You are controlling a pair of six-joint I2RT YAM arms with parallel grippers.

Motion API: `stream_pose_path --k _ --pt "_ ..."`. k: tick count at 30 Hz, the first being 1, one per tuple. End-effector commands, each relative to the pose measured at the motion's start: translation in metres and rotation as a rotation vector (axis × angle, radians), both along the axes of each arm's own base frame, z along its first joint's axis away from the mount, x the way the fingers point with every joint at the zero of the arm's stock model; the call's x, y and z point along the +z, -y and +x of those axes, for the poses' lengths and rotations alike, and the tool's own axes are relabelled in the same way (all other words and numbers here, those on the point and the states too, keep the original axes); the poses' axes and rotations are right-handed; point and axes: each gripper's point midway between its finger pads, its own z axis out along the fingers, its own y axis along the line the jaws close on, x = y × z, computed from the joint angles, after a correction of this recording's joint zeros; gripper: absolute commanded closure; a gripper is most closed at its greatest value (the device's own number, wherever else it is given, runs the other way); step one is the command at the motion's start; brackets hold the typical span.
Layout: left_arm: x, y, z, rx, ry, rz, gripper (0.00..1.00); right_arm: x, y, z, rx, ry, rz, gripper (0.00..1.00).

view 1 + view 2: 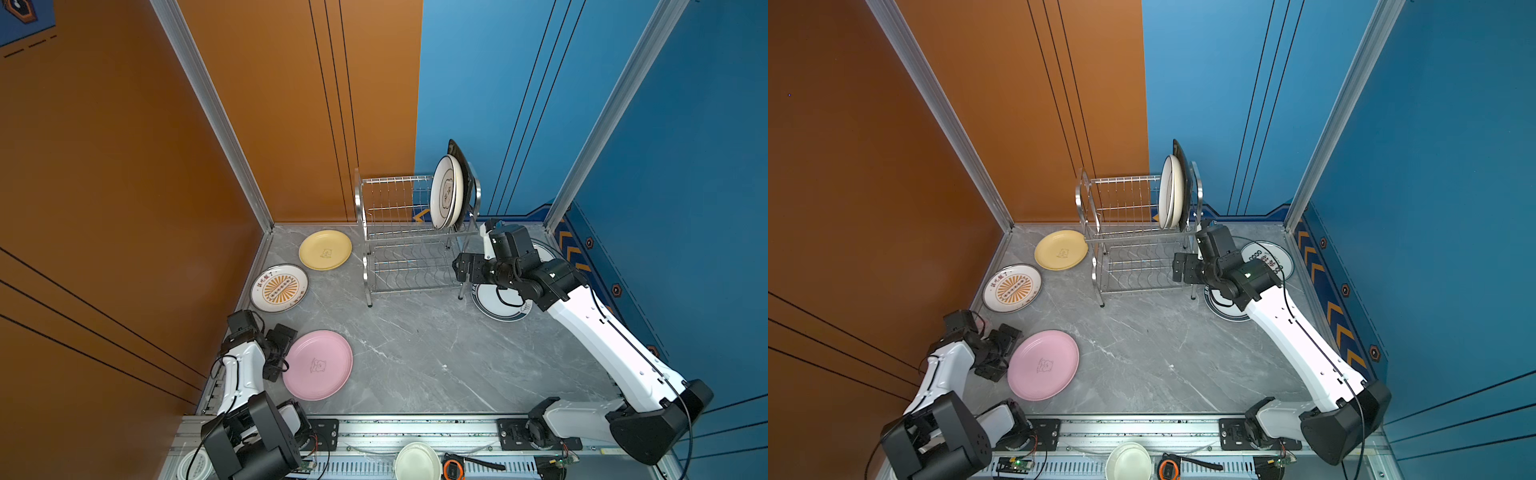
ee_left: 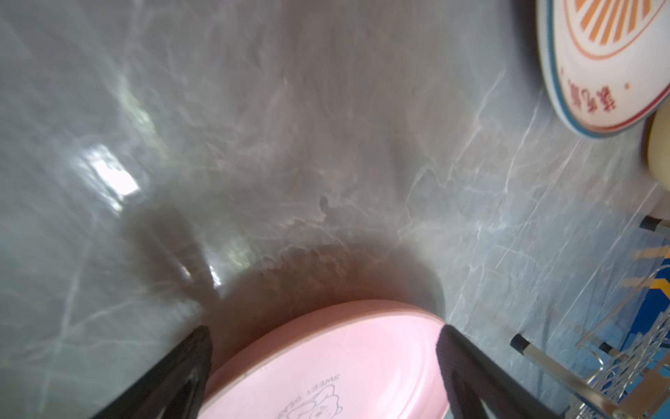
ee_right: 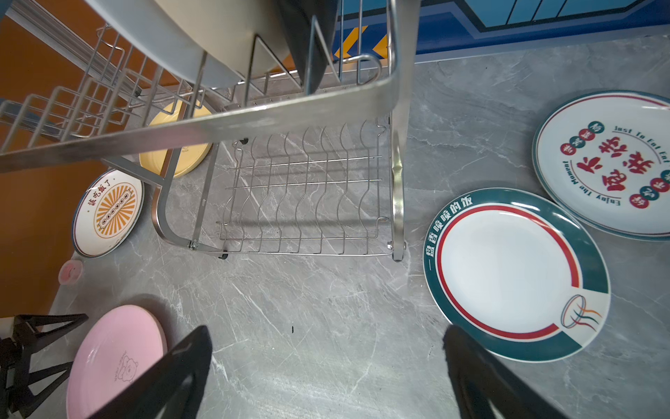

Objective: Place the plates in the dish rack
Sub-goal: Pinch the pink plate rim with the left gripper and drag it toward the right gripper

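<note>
Closest to the lens, shows the left gripper [image 2: 322, 330] spread wide and gripping nothing, the rim of the pink plate [image 2: 326, 370] between its jaws. Beyond, finds sunburst plate [image 1: 279, 288] and yellow plate [image 1: 325, 249] flat on the grey marble tabletop [image 1: 415, 353]. Stands white plate [image 1: 445, 195], cream plate [image 1: 1180, 187] and black square plate [image 1: 458, 151] upright at the right end of the top tier of the dish rack [image 1: 360, 199]. Catches right gripper [image 3: 326, 328] equally wide, empty, beside the lower tier; green-ringed plate [image 3: 507, 268] and red-lettered plate [image 3: 609, 163] flat nearby.
</note>
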Motion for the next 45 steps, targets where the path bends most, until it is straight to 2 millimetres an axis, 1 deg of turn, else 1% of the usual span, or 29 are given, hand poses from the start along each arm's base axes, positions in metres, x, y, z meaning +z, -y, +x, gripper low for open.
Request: stream_pose_path --k 1,4,9,15,19,20,22,24,28,32,33,34,37,39,41,45 --pt "-0.001 0.030 -0.005 -0.001 -0.025 -0.055 0.03 0.006 0.003 -0.003 -0.013 0.018 0.031 0.00" --pt "0.003 0.050 -0.002 -0.040 -0.018 -0.037 0.03 0.003 0.002 -0.004 -0.013 0.012 0.033 0.00" --pt "0.009 0.091 0.006 -0.161 -0.023 -0.011 0.02 0.001 -0.001 -0.004 -0.006 0.006 0.036 0.00" --pt "0.014 0.145 0.020 -0.289 0.007 -0.024 0.02 0.000 -0.007 -0.002 0.006 0.003 0.045 0.00" --pt "0.023 0.181 0.032 -0.400 0.025 -0.050 0.01 -0.004 -0.009 -0.002 0.011 -0.004 0.046 0.00" --pt "0.025 0.189 0.034 -0.439 0.025 -0.052 0.01 -0.005 -0.009 -0.003 0.012 -0.006 0.046 0.00" --pt "0.027 0.198 0.035 -0.500 0.028 -0.055 0.01 -0.004 -0.009 -0.004 0.014 -0.005 0.049 0.00" --pt "0.026 0.199 0.030 -0.543 0.017 -0.053 0.01 -0.005 -0.008 -0.005 0.012 -0.007 0.048 0.00" --pt "0.025 0.180 0.010 -0.688 -0.058 0.075 0.04 -0.005 -0.002 -0.010 0.005 -0.009 0.050 0.00" --pt "0.022 0.165 -0.002 -0.815 -0.115 0.170 0.12 -0.010 0.003 -0.015 -0.002 -0.020 0.058 0.00" --pt "0.020 0.164 -0.003 -0.835 -0.119 0.181 0.13 -0.011 0.004 -0.016 -0.003 -0.023 0.060 0.00" --pt "0.018 0.162 -0.005 -0.851 -0.125 0.189 0.19 -0.012 0.004 -0.016 -0.003 -0.025 0.060 0.00" --pt "0.012 0.164 -0.004 -0.898 -0.127 0.205 0.25 -0.015 0.005 -0.017 -0.001 -0.034 0.064 0.00" --pt "0.010 0.170 0.000 -0.932 -0.111 0.200 0.28 -0.017 0.004 -0.017 0.003 -0.043 0.065 0.00" --pt "0.006 0.175 0.003 -0.954 -0.101 0.191 0.33 -0.021 0.002 -0.017 0.012 -0.053 0.069 0.00" --pt "-0.007 0.180 0.003 -0.972 -0.108 0.167 0.43 -0.030 0.000 -0.019 0.024 -0.073 0.083 0.00"
